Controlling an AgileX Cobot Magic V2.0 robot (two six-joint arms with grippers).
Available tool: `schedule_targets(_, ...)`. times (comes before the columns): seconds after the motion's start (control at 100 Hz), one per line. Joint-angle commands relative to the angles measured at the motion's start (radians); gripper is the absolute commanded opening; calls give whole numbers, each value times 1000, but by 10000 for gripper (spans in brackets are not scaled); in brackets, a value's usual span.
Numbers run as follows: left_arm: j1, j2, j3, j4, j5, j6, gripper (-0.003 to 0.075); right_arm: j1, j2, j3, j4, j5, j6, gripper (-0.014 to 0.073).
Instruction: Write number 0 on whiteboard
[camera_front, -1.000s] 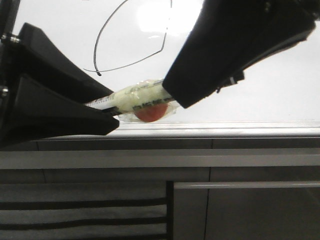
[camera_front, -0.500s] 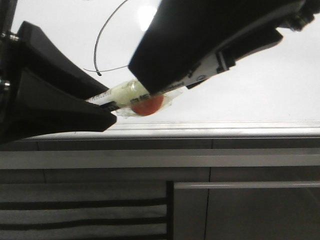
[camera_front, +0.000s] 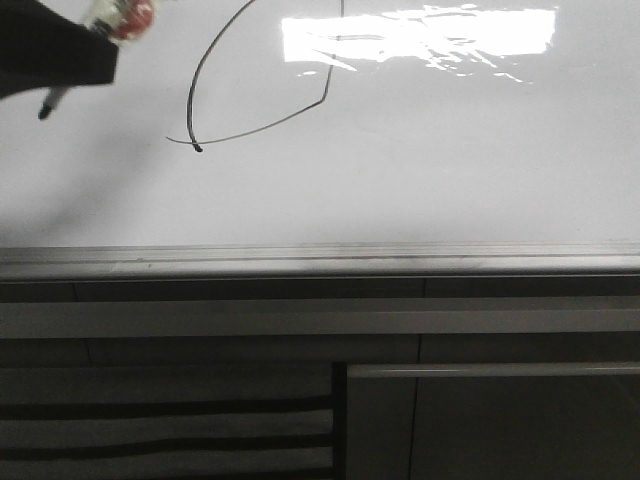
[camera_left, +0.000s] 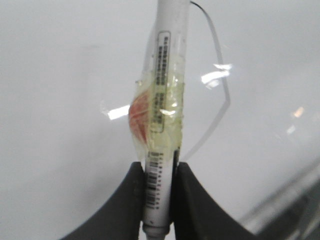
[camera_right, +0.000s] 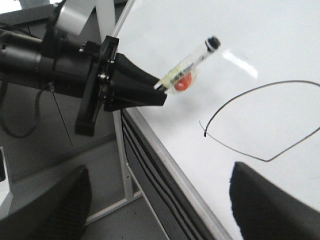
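Note:
The whiteboard (camera_front: 420, 190) fills the upper front view. The number 0 (camera_front: 199, 148) is a thin black loop with a pointed corner and an end dot, cut off by the frame's top. It also shows in the left wrist view (camera_left: 229, 97) and the right wrist view (camera_right: 205, 134). My left gripper (camera_front: 100, 40) is at the top left, shut on the white marker (camera_left: 162, 100), which has tape and a red lump on it. The marker (camera_right: 192, 62) stands off the board, left of the loop. My right gripper (camera_right: 160, 210) is open and empty, back from the board.
A silver bottom rail (camera_front: 320, 258) runs under the board. Grey cabinet panels (camera_front: 480, 420) lie below it. A white stand frame (camera_right: 122, 165) and grey floor show beside the board's edge. My left arm's black body (camera_right: 65, 70) reaches in there.
My right arm has left the front view. My left gripper has risen to the top left with the marker. The loop and board below are now uncovered.

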Motion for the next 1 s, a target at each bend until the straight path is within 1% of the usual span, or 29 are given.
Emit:
schedule_targets(0.0, 50, -13, -33, -112, -108, -10, -20, -1, -31, -34, 14, -51, -8, 496)
schedule_targets(0.08, 97, -13, -33, -138, -73, -10, -20, -1, -32, -28, 14, -37, -8, 496)
schedule_targets(0.19, 130, -13, -33, -149, -25, -10, -20, -1, -30, -11, 14, -30, -8, 496)
schedule_targets(0.27, 134, -9, -33, -184, -7, -10, -20, -1, -29, 3, 14, -32, -8, 496)
schedule_targets(0.51, 134, 102, -44, -191, -4, -20, -20, -1, -29, 24, 14, -34, -8, 496)
schedule_targets(0.58, 134, 137, -52, -191, -21, -20, -20, -1, -29, 24, 14, -34, -8, 496)
schedule_targets(0.73, 134, 184, -54, -215, -101, -20, -20, -1, -29, 24, 14, -36, -8, 496)
schedule_targets(0.99, 134, 232, -54, -228, -131, -20, -20, -1, -29, 24, 14, -40, -8, 496)
